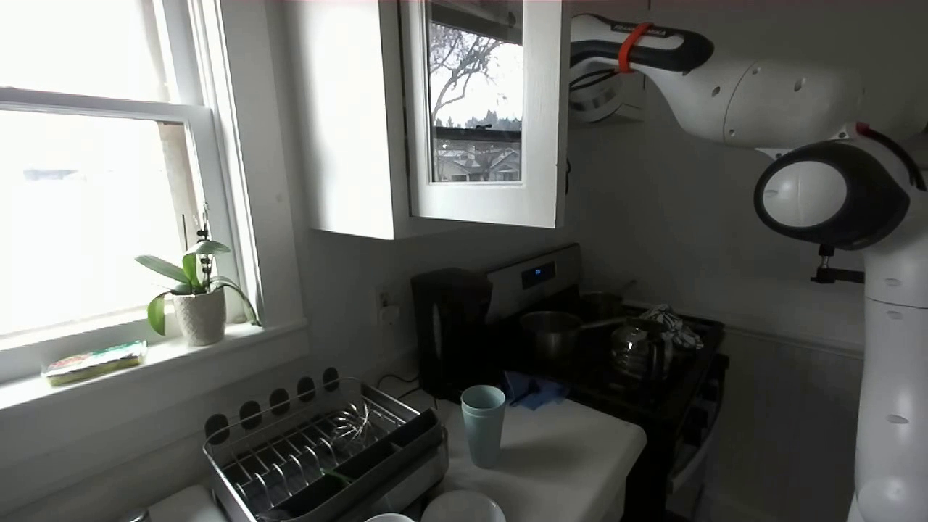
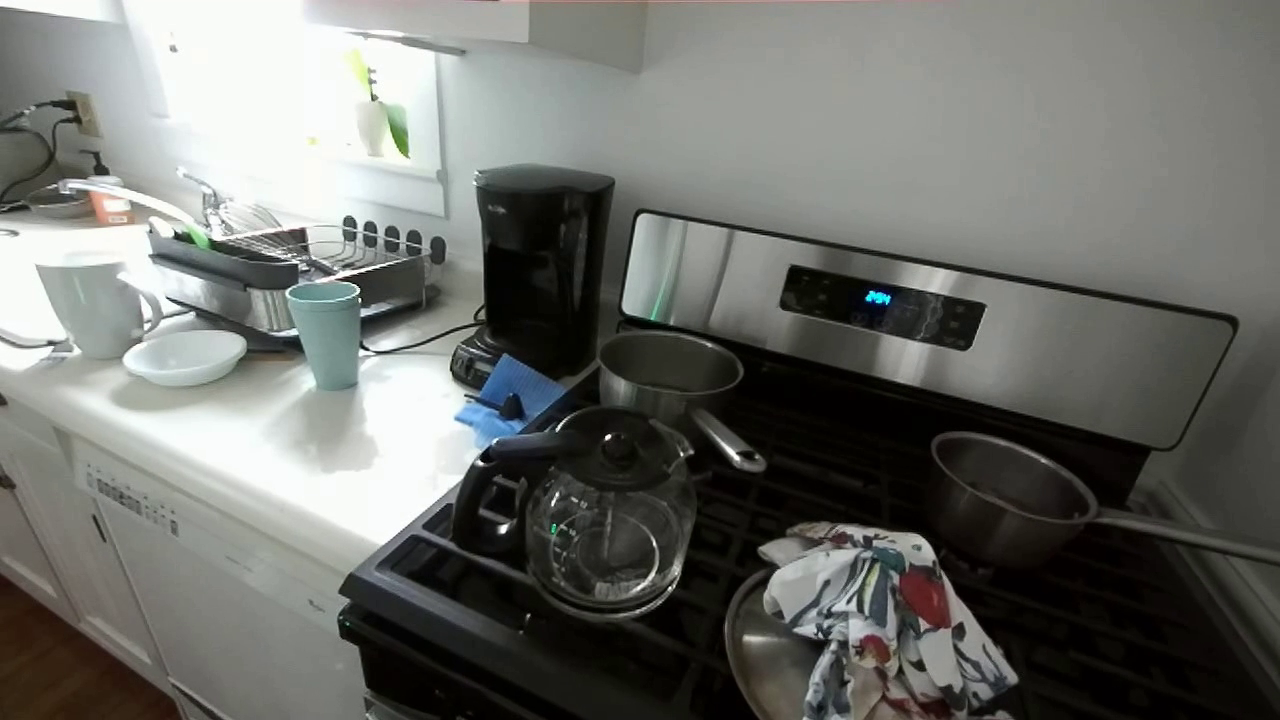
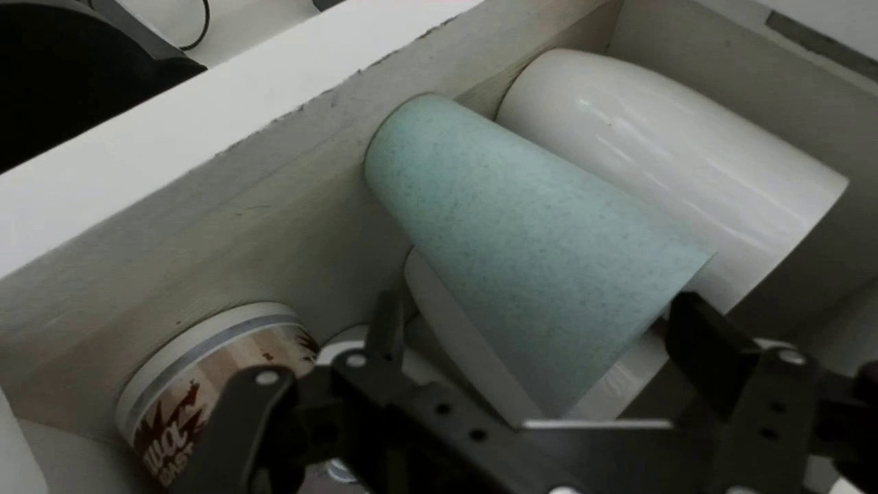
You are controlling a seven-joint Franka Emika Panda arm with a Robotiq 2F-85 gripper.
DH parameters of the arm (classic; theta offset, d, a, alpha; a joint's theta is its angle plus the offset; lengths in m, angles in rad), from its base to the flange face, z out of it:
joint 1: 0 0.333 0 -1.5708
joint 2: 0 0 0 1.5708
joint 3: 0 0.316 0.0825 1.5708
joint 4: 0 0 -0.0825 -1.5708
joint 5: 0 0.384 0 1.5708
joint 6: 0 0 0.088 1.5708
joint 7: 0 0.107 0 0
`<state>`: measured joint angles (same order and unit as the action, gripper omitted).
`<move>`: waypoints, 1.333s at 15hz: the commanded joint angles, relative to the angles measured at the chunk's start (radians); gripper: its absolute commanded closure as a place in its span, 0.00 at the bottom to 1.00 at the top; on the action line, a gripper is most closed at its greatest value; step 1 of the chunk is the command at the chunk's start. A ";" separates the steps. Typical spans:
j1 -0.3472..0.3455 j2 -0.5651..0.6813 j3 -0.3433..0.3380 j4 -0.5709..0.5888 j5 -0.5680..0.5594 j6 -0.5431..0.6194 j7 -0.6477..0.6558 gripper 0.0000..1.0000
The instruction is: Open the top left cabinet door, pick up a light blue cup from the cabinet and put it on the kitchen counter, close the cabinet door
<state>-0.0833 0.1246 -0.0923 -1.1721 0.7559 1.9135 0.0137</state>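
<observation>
Black finger linkages fill the bottom of the wrist view; my hand (image 3: 538, 302) is released, its fingers (image 3: 710, 339) spread wide with nothing clasped. Between and just past them, at the centre of that frame, the light blue cup (image 3: 528, 226) stands in the cabinet (image 3: 171, 130), slanted across the picture, wider rim towards me. I judge the step to be the grasp. I'd line up so both fingers straddle the rim squarely; the one at the right of the frame sits close to its edge, and I can't tell whether it touches. A white cup (image 3: 658, 158) crowds in from the upper right, so I'd advance slowly, close gently, and draw straight out before swinging away. The patterned mug (image 3: 226, 377) at lower left could catch a linkage. Farther out, at top centre of an exterior view, the cabinet door (image 1: 486, 123) stands open with my arm (image 1: 783, 101) behind it, so the way out should stay clear of it. On the surface (image 2: 410, 430) stands a similar blue-green cup (image 2: 328, 335); I'd aim between it and the blue cloth (image 2: 530, 375).
</observation>
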 commanded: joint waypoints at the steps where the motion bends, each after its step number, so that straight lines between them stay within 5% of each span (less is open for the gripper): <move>1: 0.009 0.026 -0.001 0.043 -0.040 0.016 0.055 0.23; 12: -0.003 0.018 -0.009 0.044 -0.053 -0.002 0.055 0.99; 20: -0.020 -0.024 -0.038 0.018 -0.064 -0.037 -0.021 0.98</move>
<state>-0.0934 0.1262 -0.1213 -1.1602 0.7141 1.9091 0.0236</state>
